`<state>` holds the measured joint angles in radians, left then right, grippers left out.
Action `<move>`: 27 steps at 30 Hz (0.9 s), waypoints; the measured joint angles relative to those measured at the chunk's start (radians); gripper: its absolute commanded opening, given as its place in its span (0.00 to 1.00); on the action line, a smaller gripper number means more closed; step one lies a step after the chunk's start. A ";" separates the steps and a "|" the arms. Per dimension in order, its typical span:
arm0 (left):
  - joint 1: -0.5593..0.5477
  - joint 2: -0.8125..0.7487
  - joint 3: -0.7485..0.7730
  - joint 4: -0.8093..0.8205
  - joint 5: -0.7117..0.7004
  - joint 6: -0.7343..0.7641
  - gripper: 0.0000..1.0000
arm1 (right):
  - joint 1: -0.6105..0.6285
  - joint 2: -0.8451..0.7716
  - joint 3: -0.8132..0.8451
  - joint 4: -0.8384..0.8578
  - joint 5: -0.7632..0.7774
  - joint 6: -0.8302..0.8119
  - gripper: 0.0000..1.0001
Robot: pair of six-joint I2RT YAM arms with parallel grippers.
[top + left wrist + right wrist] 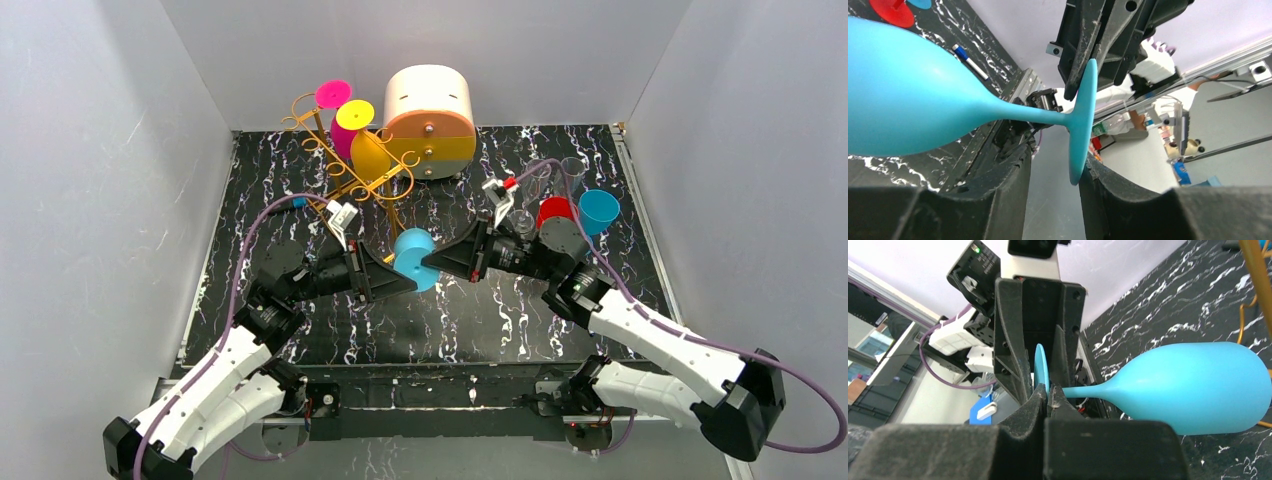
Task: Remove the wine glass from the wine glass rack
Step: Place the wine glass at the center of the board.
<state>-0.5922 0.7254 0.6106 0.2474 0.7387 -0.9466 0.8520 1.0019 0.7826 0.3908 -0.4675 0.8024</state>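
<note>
The left arm [230, 370] rises from its base at seven o'clock of the top view, folds at the elbow and points the left gripper [405, 280] toward three o'clock, its jaws standing apart. The right arm [650, 335] swings out to a folded elbow at four o'clock, then doubles back so the right gripper [432, 265] points toward nine o'clock. The two grippers meet tip to tip near the middle, and the right jaws are pinched tight on the foot of the wine glass [415, 258].
</note>
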 measured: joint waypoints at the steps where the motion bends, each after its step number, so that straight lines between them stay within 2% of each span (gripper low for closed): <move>1: -0.002 -0.002 -0.001 0.013 -0.004 -0.016 0.29 | 0.000 -0.014 -0.004 0.000 0.010 -0.003 0.01; 3: -0.004 -0.001 -0.002 0.036 -0.007 -0.035 0.18 | 0.000 -0.047 -0.018 0.000 0.029 -0.010 0.01; 4: -0.008 0.001 -0.002 0.055 -0.011 -0.043 0.17 | 0.000 -0.058 -0.024 0.000 0.040 -0.015 0.01; 5: -0.010 0.001 -0.002 0.060 -0.013 -0.047 0.17 | 0.000 -0.064 -0.027 -0.002 0.046 -0.016 0.01; 9: -0.024 0.001 -0.014 0.105 -0.044 -0.073 0.32 | 0.000 -0.064 -0.027 -0.010 0.054 -0.019 0.01; 11: -0.030 0.012 -0.016 0.125 -0.053 -0.087 0.32 | 0.000 -0.064 -0.027 -0.015 0.055 -0.019 0.01; 19: -0.058 0.045 -0.016 0.135 -0.056 -0.079 0.00 | 0.000 -0.044 -0.027 -0.018 0.051 -0.011 0.01; 23: -0.059 0.045 -0.016 0.126 -0.064 -0.061 0.00 | 0.000 -0.042 -0.026 -0.024 0.048 -0.014 0.02; 25: -0.060 0.045 -0.016 0.119 -0.065 -0.049 0.00 | 0.000 -0.042 -0.023 -0.037 0.048 -0.021 0.20; 27: -0.062 0.045 -0.016 0.112 -0.057 -0.034 0.00 | 0.000 -0.043 -0.019 -0.050 0.049 -0.025 0.24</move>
<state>-0.6540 0.7708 0.5949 0.3592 0.6815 -0.9810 0.8520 0.9592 0.7635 0.3408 -0.4183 0.7776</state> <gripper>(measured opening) 0.022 0.106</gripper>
